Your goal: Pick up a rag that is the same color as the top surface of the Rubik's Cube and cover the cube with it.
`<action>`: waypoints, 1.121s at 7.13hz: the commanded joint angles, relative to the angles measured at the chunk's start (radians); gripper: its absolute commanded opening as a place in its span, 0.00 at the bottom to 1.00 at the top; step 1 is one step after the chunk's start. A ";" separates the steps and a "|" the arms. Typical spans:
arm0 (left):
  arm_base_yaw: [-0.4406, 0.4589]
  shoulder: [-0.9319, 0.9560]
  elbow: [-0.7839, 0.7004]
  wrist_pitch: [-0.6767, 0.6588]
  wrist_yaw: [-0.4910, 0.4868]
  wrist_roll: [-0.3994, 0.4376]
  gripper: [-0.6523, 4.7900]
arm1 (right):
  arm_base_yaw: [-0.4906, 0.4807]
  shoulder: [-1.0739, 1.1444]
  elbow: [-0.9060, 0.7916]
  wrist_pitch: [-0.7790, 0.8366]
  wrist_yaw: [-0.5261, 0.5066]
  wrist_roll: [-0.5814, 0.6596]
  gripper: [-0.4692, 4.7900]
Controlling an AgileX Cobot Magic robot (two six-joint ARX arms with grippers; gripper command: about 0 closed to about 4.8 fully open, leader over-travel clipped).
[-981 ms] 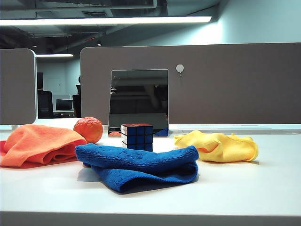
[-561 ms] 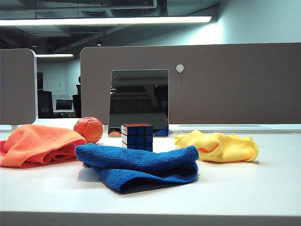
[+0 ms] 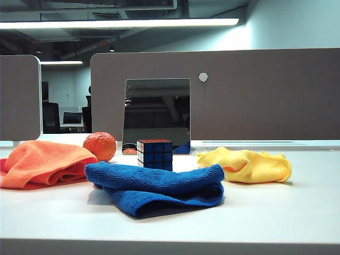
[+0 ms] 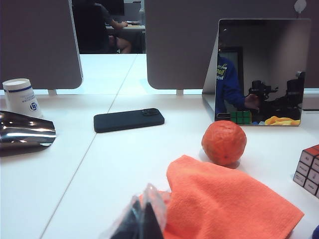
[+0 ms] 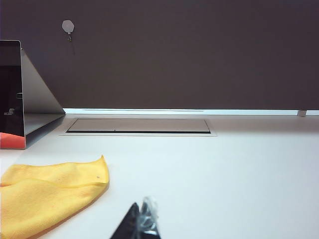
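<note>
rag (image 3: 42, 162) left of Rubik's Cube (image 3: 154, 154), left fingers (image 4: 142, 219) and right fingers (image 5: 142, 219) closed

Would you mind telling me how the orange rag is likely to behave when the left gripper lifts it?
The orange rag lies in soft, rounded folds, so it will probably droop and unfold. Its fuzzy nap should grip well. It looks light, and the left gripper, shut near its edge, might drag it rather than lift cleanly.

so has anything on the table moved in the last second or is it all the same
Nothing visibly changed. The orange rag, Rubik's Cube, blue cloth, yellow cloth and orange ball lie where they were. Neither arm shows in the exterior view; the left gripper and right gripper, both shut, appear only in their wrist views.
</note>
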 commanded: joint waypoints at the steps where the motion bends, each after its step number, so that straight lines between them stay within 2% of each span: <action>1: 0.000 0.001 0.001 0.013 0.000 -0.018 0.11 | 0.001 -0.001 0.000 0.030 0.006 -0.002 0.08; 5: 0.000 0.001 0.001 0.013 0.005 -0.029 0.11 | 0.004 -0.001 0.000 0.051 -0.001 0.020 0.08; 6: 0.000 0.001 0.001 0.013 0.060 -0.032 0.11 | 0.004 -0.001 0.000 0.091 -0.001 0.023 0.08; 7: 0.000 0.001 0.001 0.013 0.185 -0.032 0.11 | 0.005 -0.001 0.031 0.144 -0.121 0.028 0.08; 8: -0.001 0.001 0.002 -0.032 0.423 -0.042 0.11 | 0.005 -0.001 0.258 -0.223 -0.424 0.023 0.08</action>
